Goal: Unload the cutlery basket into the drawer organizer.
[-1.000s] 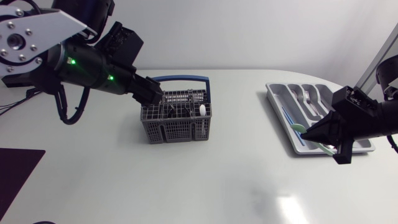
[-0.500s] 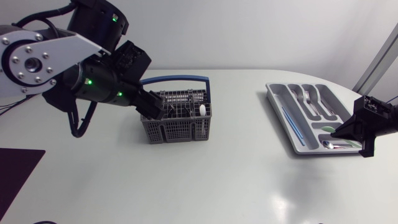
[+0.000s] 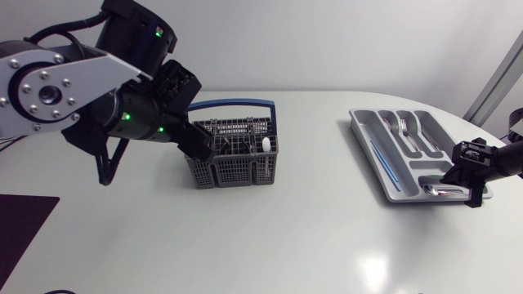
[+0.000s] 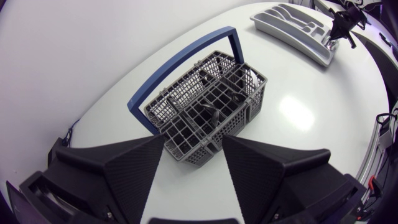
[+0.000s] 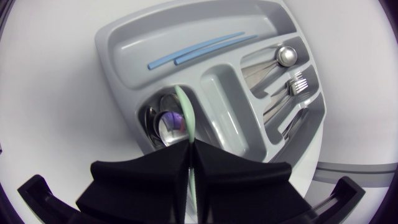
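Observation:
The grey cutlery basket [image 3: 233, 163] with a blue handle [image 3: 233, 104] stands left of the table's middle, holding dark utensils and a white-tipped one [image 3: 266, 145]. My left gripper [image 3: 200, 140] hangs at the basket's left end. In the left wrist view it [image 4: 193, 155] is open and empty, with the basket [image 4: 208, 106] just ahead of the fingers. The grey drawer organizer [image 3: 364, 122] lies at the right. My right gripper [image 3: 452, 175] is over its near compartment, shut [image 5: 188, 149] on a pale green spoon [image 5: 185, 112] that points down at the metal spoons [image 5: 163, 124].
The organizer also holds two blue sticks [image 5: 199, 50], forks [image 5: 298, 84] and more metal cutlery [image 3: 421, 135]. A dark mat [image 3: 20, 224] lies at the table's left front edge. Bare white table [image 3: 327, 237] stretches between basket and organizer.
My left gripper has opened and its arm has shifted slightly at the basket. My right arm has drawn back to the right, bringing the green spoon low over the organizer's near compartment.

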Robot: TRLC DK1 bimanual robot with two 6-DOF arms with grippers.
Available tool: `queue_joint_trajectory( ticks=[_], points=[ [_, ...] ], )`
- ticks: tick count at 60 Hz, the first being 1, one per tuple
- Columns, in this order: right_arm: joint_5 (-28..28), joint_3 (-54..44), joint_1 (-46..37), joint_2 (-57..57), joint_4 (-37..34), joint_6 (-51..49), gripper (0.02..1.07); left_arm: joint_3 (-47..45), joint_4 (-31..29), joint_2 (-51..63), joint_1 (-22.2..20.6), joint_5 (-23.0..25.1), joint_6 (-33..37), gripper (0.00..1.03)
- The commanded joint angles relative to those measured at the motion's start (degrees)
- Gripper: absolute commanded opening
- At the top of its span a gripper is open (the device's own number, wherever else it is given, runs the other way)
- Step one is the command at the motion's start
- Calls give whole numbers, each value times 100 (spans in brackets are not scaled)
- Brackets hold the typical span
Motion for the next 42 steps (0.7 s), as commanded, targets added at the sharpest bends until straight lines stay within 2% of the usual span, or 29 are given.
queue_joint_trajectory(
  ticks=[1, 9, 16, 27, 37, 42],
  points=[
    [143, 254, -60, 298, 155, -240, 9, -134, 29, -25, -109, -141, 40, 67],
    [222, 386, -113, 518, 357, -266, 12, -108, 20, 55, -179, -264, -91, 67],
    [283, 359, -131, 588, 585, -231, 40, -55, -15, 142, -206, -273, -232, 67],
    [371, 368, -157, 615, 647, -117, 68, -11, -15, 239, -241, -273, -329, 67],
    [345, 333, -148, 457, 594, 209, 77, 68, -77, 327, -250, -273, -390, 67],
    [327, 315, -104, 316, 497, 472, 85, 77, -86, 371, -258, -273, -399, 67]
  ],
)
